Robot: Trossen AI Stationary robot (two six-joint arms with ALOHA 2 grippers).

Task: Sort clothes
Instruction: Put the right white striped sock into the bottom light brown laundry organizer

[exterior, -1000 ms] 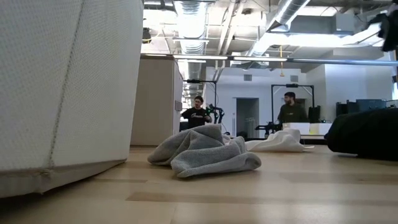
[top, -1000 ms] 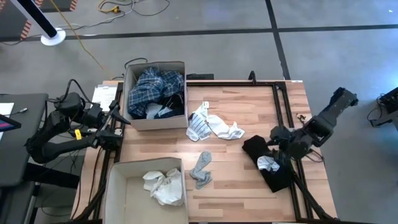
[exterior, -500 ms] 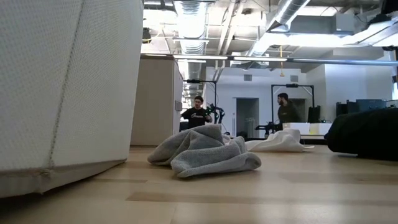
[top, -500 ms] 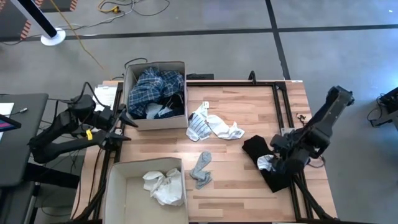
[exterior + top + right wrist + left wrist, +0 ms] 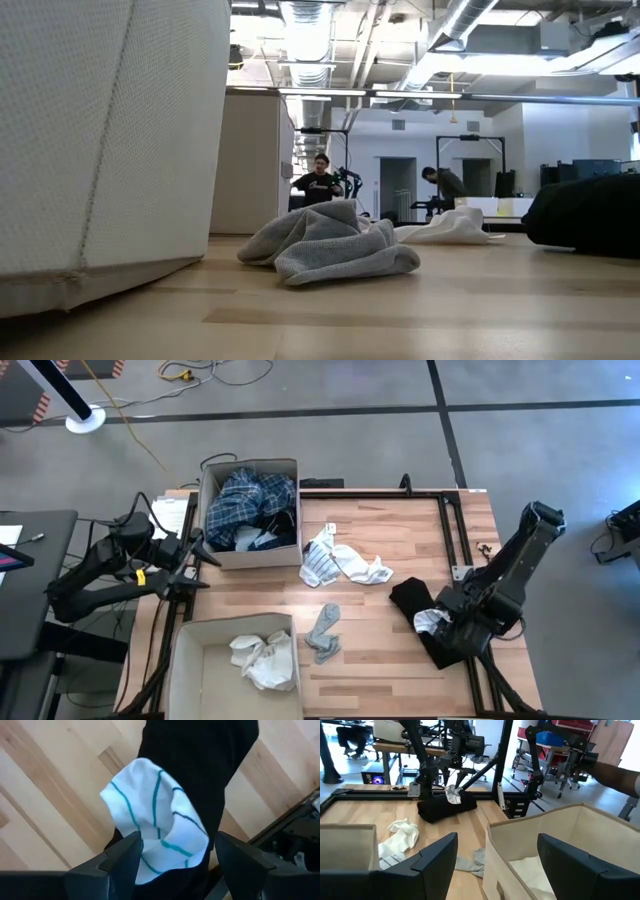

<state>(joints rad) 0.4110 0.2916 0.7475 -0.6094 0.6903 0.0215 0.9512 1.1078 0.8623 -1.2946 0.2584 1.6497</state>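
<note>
two boxes [image 5: 250,512] [image 5: 236,665]; one grey sock [image 5: 323,632] between.

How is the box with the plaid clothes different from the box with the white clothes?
The far box is filled with blue plaid and dark clothes. The near box holds only a few white pieces and shows much bare floor. The far box stands by the table's back edge, the near box at its front. Both are open cardboard boxes.

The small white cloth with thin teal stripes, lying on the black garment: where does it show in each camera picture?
High view: white cloth with teal stripes on the black garment, right side, by the right gripper.
Low view: not visible; only the black garment shows at right.
Left wrist view: far across the table.
Right wrist view: centre.
Shared landmark: the black garment.
</note>
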